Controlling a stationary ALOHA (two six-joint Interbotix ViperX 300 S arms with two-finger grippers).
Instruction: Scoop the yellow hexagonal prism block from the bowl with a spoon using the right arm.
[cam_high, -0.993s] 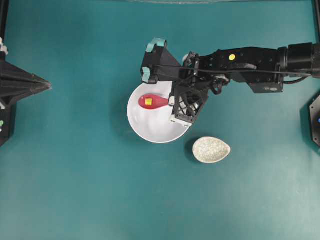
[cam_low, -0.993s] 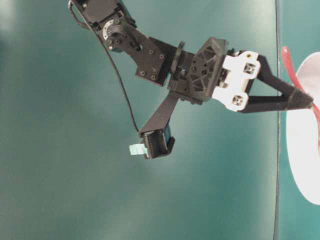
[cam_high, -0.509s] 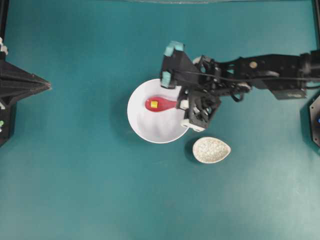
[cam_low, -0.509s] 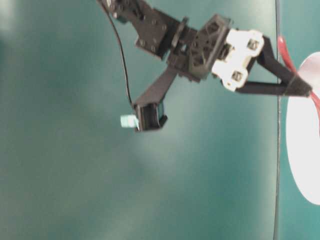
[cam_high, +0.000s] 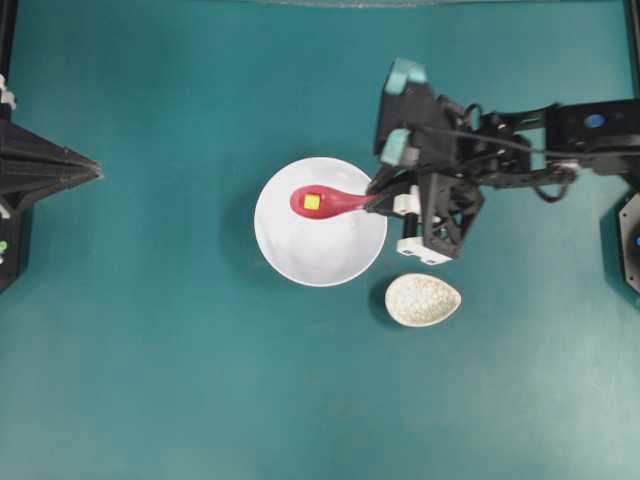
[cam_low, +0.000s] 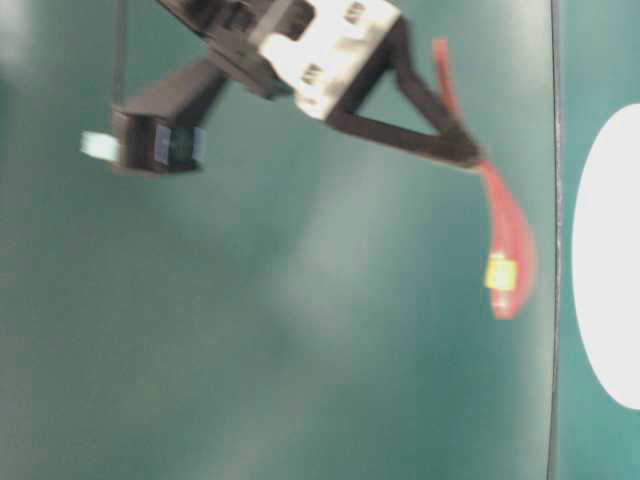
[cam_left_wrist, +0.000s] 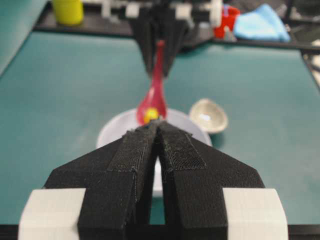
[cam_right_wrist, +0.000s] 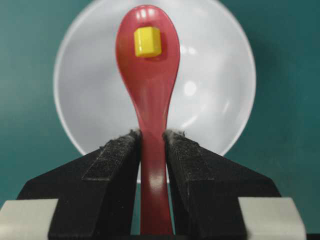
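Right gripper (cam_right_wrist: 152, 142) is clamping the spoon (cam_right_wrist: 148, 75) handle, block (cam_right_wrist: 148, 41) sitting in its head above the bowl (cam_right_wrist: 220, 75). Left gripper (cam_left_wrist: 159, 131) is sitting with jaws together.

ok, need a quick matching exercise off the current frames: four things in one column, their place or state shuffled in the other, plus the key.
Things:
1. yellow block
2. red spoon
3. speckled dish
4. left tool

Places or states:
A. shut, holding nothing
B. lying in the spoon's head
C. clamped by its handle in the right tool, head over the white bowl
D. on the table beside the white bowl

Pairs: 1-B, 2-C, 3-D, 4-A
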